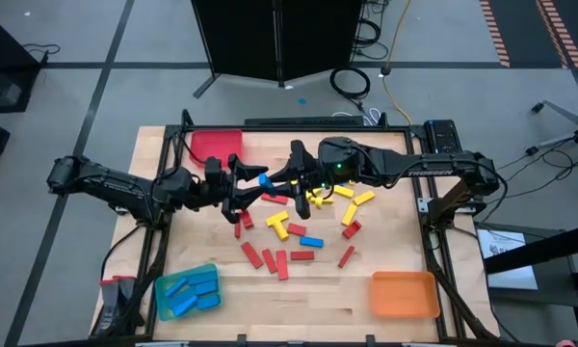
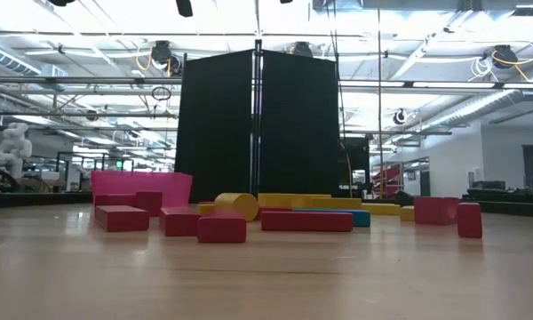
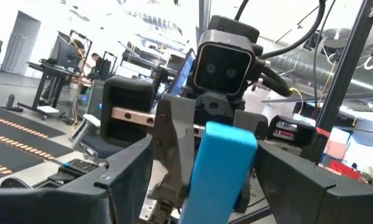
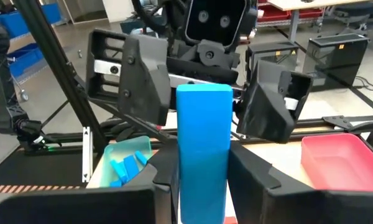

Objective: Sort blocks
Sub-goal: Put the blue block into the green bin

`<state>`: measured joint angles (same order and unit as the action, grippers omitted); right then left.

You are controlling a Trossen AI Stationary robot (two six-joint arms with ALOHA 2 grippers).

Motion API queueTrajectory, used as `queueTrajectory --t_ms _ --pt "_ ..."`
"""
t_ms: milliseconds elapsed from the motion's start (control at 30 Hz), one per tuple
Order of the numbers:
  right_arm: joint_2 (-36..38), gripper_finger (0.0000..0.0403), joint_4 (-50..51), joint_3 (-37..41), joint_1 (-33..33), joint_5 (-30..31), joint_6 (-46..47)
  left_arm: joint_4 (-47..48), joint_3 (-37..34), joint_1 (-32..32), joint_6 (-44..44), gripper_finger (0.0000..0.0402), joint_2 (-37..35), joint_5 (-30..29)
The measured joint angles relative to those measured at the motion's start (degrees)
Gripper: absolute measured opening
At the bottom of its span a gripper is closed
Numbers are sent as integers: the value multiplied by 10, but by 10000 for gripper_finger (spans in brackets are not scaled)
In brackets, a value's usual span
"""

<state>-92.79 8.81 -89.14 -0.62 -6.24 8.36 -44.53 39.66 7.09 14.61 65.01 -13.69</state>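
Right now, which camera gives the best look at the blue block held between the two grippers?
The right wrist view: the blue block stands upright, filling the middle between the right gripper's fingers, with the left gripper's open fingers behind it. The left wrist view shows it tilted and cropped. The high view shows a small blue speck. The low view misses it.

- I see the two grippers, left [image 1: 243, 185] and right [image 1: 287, 179], meeting mid-table with one block [image 1: 265, 180] between them.
- Loose blocks [image 1: 279, 231] lie scattered below them.

Right hand [image 1: 270, 181] clamped, left hand [image 1: 253, 183] spread
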Motion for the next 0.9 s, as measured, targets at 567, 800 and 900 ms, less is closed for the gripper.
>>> queueTrajectory --t_ms 567,800,900 --pt "-16 81 -12 0 3 -1 4 5 0 0 -2 276 0 0" --pt "-16 81 -22 0 3 -1 4 7 0 0 -5 276 0 0" --pt "-16 81 -22 0 3 -1 4 6 0 0 -5 276 0 1"
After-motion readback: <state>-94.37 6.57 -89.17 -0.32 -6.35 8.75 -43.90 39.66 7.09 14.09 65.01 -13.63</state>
